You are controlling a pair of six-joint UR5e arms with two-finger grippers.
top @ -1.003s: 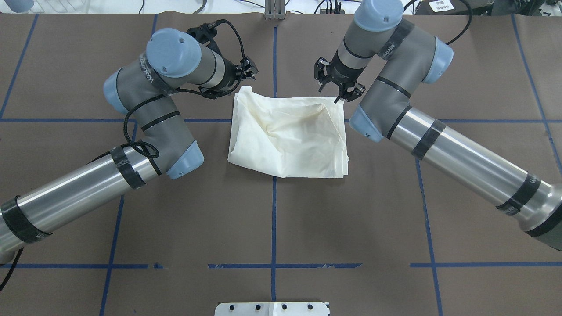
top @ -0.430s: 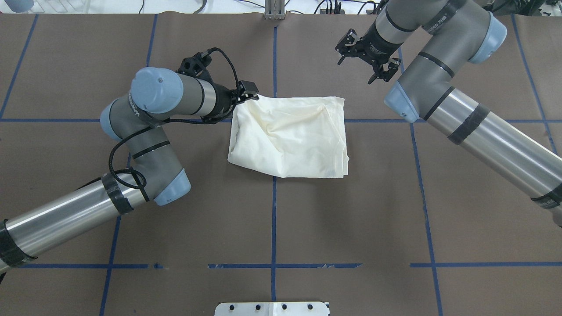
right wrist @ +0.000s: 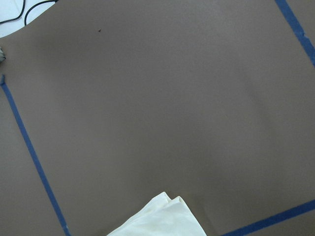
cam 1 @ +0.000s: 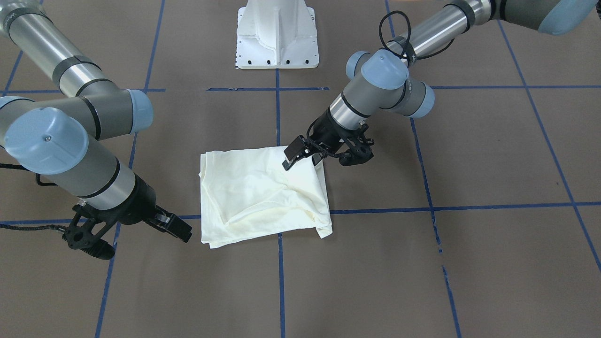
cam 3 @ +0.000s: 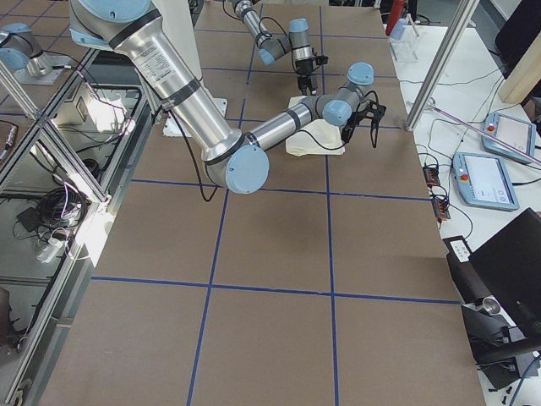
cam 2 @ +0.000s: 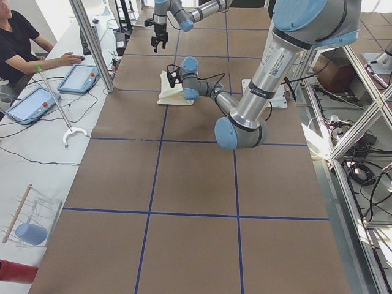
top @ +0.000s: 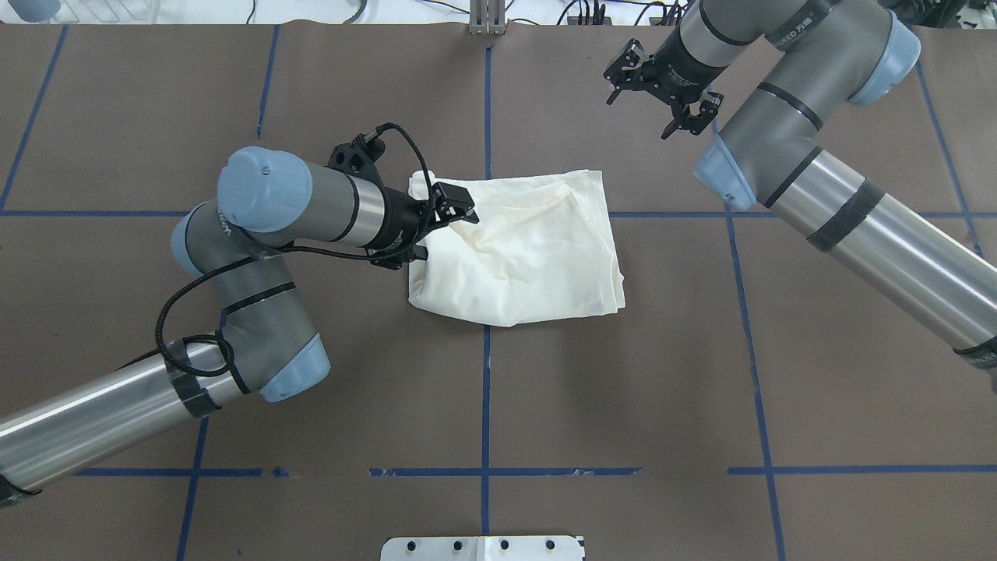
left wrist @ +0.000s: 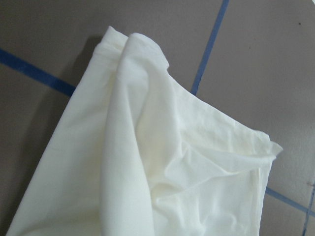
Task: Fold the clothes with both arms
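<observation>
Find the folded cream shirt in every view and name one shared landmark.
Front-facing: shirt centre, slightly left.
Overhead: shirt upper centre.
Exterior left: shirt far, upper left.
Exterior right: shirt far, upper centre.
Left wrist: shirt fills most of frame.
Right wrist: shirt corner at bottom edge.
Shared landmark: blue tape grid, in every view.

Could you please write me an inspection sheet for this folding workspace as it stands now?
Surface: brown table cover, blue tape grid, flat.
Job's things: cream shirt, rumpled rectangle, plain side up, centre.
Clutter: nothing seen.
Pincers: left pincer at the shirt's edge, grip unclear; right pincer open, apart from the shirt.
Cables: black cable looped along the left arm.
Surroundings: seated person and two tablets at the side bench.
</observation>
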